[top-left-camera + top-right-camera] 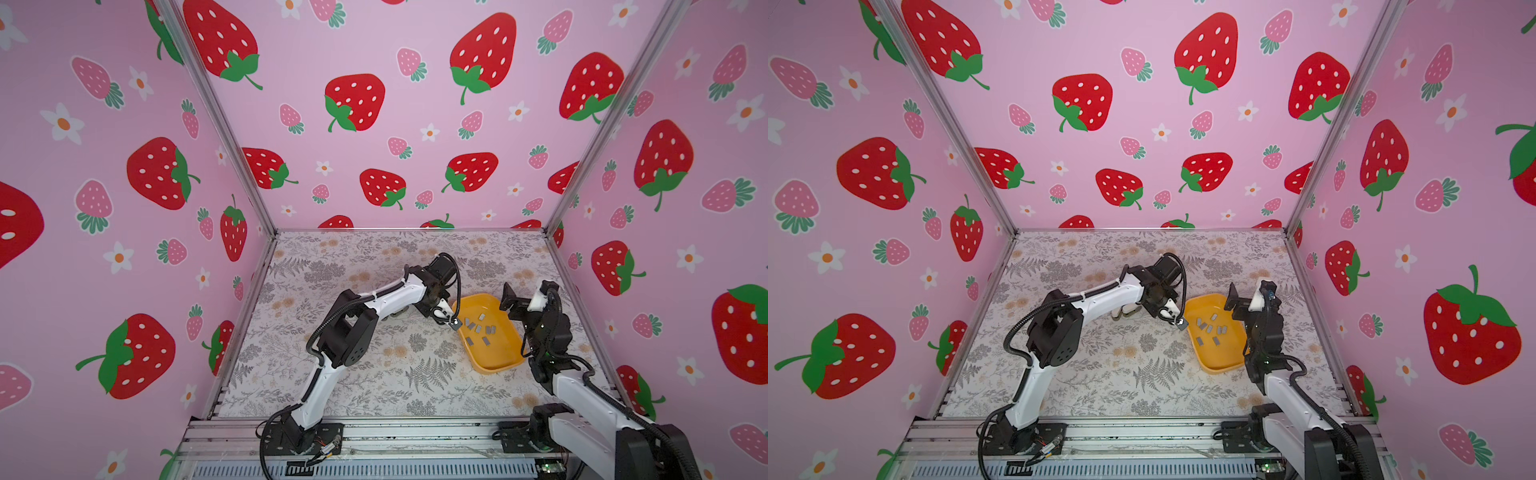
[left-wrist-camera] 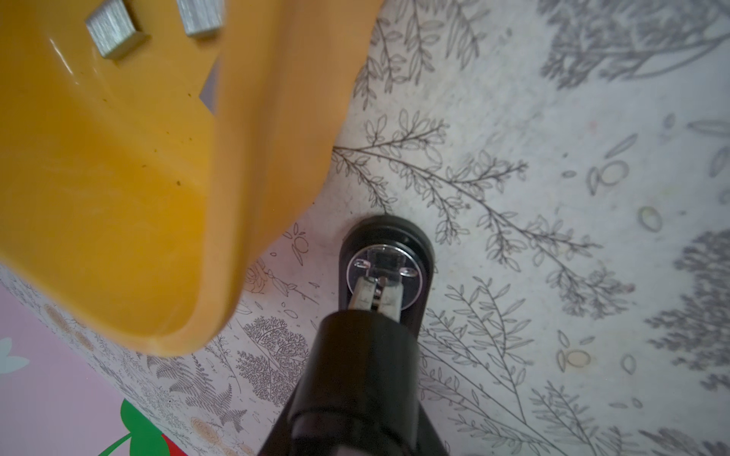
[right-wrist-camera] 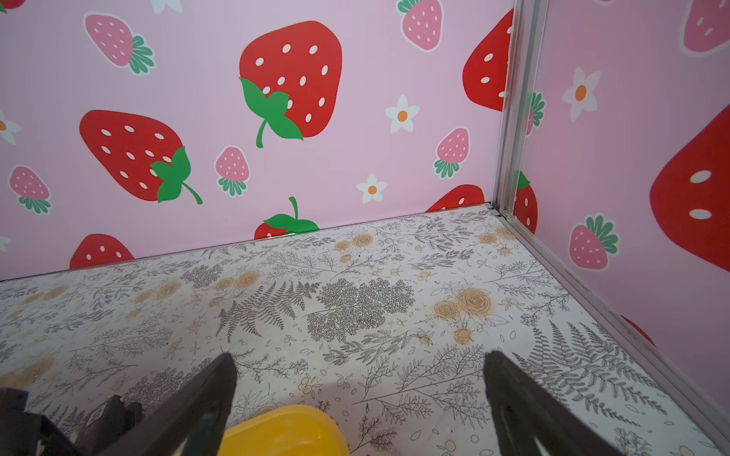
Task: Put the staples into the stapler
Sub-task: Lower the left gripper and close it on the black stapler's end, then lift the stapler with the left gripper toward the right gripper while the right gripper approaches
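Several short grey strips of staples (image 1: 478,328) (image 1: 1209,328) lie loose in a yellow tray (image 1: 498,368) (image 1: 1221,369). My left gripper (image 1: 440,311) (image 1: 1166,311) is shut on a small stapler (image 1: 455,323) (image 1: 1181,323), black with small pale parts at its far end, slanting down at the tray's left rim. The left wrist view looks along the stapler (image 2: 385,252) to its round metal anvil, above the table beside the tray (image 2: 118,197), with two staple strips (image 2: 112,31) inside. My right gripper (image 1: 513,301) (image 3: 357,357) is open and empty, raised over the tray's right rim.
Pale objects (image 1: 1129,309) sit partly hidden under my left forearm. The floral table (image 1: 374,374) is closed in by strawberry-print walls and metal corner posts (image 3: 513,118) on three sides. A yellow tray corner (image 3: 284,430) shows between my right fingers.
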